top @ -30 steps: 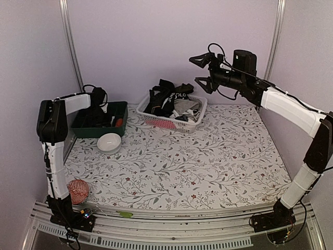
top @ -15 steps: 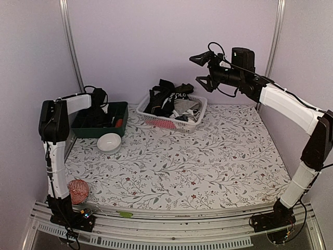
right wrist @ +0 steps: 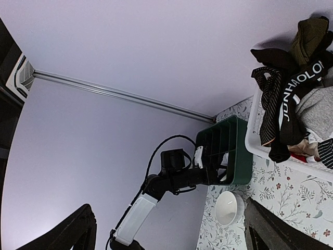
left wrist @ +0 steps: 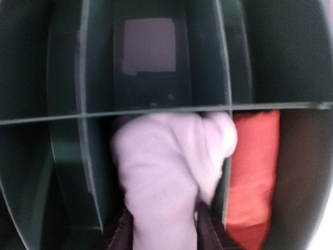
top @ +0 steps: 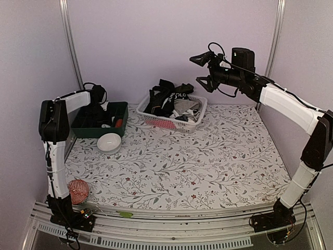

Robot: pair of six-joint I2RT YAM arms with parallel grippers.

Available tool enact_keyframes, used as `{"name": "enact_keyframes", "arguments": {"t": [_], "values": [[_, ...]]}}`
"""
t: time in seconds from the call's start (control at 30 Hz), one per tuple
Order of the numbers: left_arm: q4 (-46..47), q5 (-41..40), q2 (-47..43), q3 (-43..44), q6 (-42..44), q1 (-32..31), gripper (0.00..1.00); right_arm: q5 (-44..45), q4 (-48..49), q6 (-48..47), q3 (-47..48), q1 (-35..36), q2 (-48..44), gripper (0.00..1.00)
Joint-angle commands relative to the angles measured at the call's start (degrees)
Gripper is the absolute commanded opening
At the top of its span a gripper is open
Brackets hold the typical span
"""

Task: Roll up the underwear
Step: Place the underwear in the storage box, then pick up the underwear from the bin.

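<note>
A heap of black, white and grey underwear [top: 169, 99] [right wrist: 291, 99] fills the white lattice basket [top: 156, 121] [right wrist: 255, 140] at the back. My left gripper [top: 98, 115] [left wrist: 162, 232] reaches into the green divided box [top: 124, 110] [right wrist: 234, 156]. A rolled white underwear [left wrist: 161, 172] stands in one compartment, and it fills the gap between my left fingers [left wrist: 124, 234]. Blur hides whether they still press it. My right gripper [top: 196, 69] [right wrist: 171, 234] hangs open and empty in the air, above and right of the basket.
A red roll [left wrist: 255, 172] [top: 119, 123] sits in the compartment to the right of the white one. A white bowl [top: 109, 142] [right wrist: 229, 207] stands in front of the green box. A pink ball [top: 78, 190] lies at the near left corner.
The right arm has stayed almost still with its jaws still wide. The left wrist has lifted a little at the green box.
</note>
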Motion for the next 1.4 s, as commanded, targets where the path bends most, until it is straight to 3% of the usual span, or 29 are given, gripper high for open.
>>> {"name": "enact_keyframes", "arguments": {"t": [0.0, 0.43, 0.53, 0.67, 0.9, 1.13, 1.37], "values": [[-1.17, -1.67, -3.31, 2.43, 1.32, 0.16, 0.51, 0.48, 0.34, -0.65, 2.16, -0.33, -0.77, 0.99], [0.56, -1.77, -8.07, 3.92, 5.34, -0.42, 0.57, -1.63, 2.99, -3.77, 1.49, -0.31, -1.42, 0.99], [3.74, -2.47, -11.15, 2.79, 7.97, -1.35, 0.7, -1.38, 3.31, -6.38, 0.8, -0.33, -2.43, 0.99], [7.11, -1.28, -15.4, 3.33, 11.42, -2.61, 0.95, -0.38, 3.31, -10.85, -1.3, -0.42, -4.78, 0.99], [9.86, 13.54, -21.09, 6.65, 15.16, -3.03, 0.96, 0.39, 0.85, -20.06, -8.21, -0.73, -10.7, 0.99], [7.9, 33.51, -15.03, 10.5, 23.28, -5.58, 0.96, 7.09, 4.64, -23.68, -24.03, -2.06, -22.34, 0.99], [10.48, 33.76, -4.58, 13.13, 30.42, -10.96, 0.96, 7.44, 4.08, -18.98, -30.66, -4.67, -28.93, 0.99]]}}
